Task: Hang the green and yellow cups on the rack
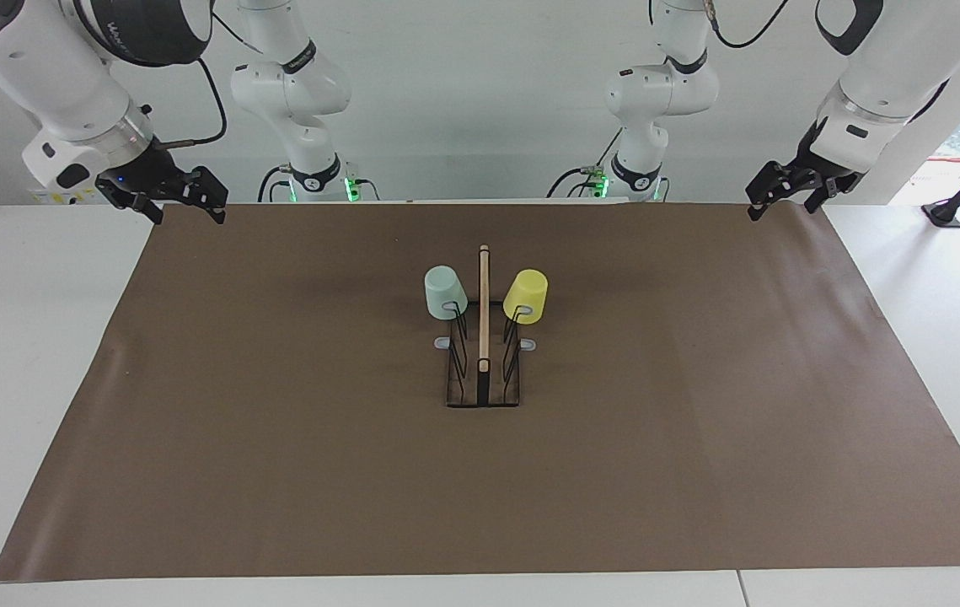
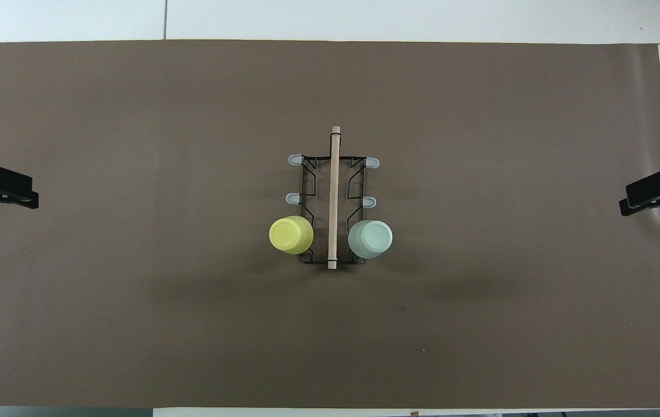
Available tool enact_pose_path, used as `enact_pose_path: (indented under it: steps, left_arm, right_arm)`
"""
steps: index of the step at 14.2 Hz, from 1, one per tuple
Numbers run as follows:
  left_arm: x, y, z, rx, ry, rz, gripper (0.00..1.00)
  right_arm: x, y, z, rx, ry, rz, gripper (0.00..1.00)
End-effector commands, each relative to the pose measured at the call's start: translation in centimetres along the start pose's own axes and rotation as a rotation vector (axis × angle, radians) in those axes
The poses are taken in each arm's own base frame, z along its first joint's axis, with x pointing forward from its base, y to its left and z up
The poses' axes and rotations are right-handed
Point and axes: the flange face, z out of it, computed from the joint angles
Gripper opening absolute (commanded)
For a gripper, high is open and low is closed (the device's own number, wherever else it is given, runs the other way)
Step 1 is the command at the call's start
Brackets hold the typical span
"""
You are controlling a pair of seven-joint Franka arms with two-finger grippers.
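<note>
Two cups are already on the rack [image 1: 483, 371], which stands at the middle of the brown mat [image 1: 277, 438]: the green cup [image 1: 445, 292] sits mouth-down on a prong toward the right arm's end of the table, the yellow cup [image 1: 526, 297] likewise on a prong toward the left arm's end, both on the pair of prongs nearest the robots, one each side of the wooden centre bar [image 2: 333, 197]. The other four grey-tipped prongs are bare.

We see the right gripper [image 1: 166, 196] over the middle of the mat's edge at its own end, jaws apart and holding nothing; the left gripper [image 1: 790, 189] hangs over the middle of the edge at its end, also spread and empty (both well apart from the rack).

We judge the hanging done. What remains is parking: we would keep both arms high and wide of the rack, so no link brushes a cup off its prong.
</note>
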Motion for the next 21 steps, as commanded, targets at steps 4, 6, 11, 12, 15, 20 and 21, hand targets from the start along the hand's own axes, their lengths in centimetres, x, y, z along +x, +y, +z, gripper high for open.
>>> enact_pose_path:
  steps: [4,6,11,12,15,20,21]
  left_arm:
    - [-0.3,-0.3,0.0,-0.014,-0.012,0.002,1.0]
    - [-0.3,-0.3,0.0,-0.014,-0.012,0.002,1.0]
    - [-0.3,-0.3,0.0,-0.014,-0.012,0.002,1.0]
    - [-0.3,-0.3,0.0,-0.014,-0.012,0.002,1.0]
    - [-0.3,-0.3,0.0,-0.014,-0.012,0.002,1.0]
    - [-0.3,-0.3,0.0,-0.013,-0.012,0.002,1.0]
    - [-0.3,-0.3,0.0,-0.014,-0.012,0.002,1.0]
  right_arm:
    - [0.5,-0.3,0.3,-0.084,0.022,0.019,1.0]
    - [0.9,-0.3,0.3,-0.055,0.031,0.069,1.0]
    - [0.4,-0.1,0.2,-0.047,0.038,0.074,1.0]
    - [0.4,0.2,0.4,-0.044,0.034,0.077,1.0]
    - [-0.9,0.8,1.4,-0.04,0.012,0.082,1.0]
    - [-1.7,1.5,0.2,-0.039,0.036,0.019,1.0]
    - [-1.8,1.8,0.1,-0.038,0.038,0.02,1.0]
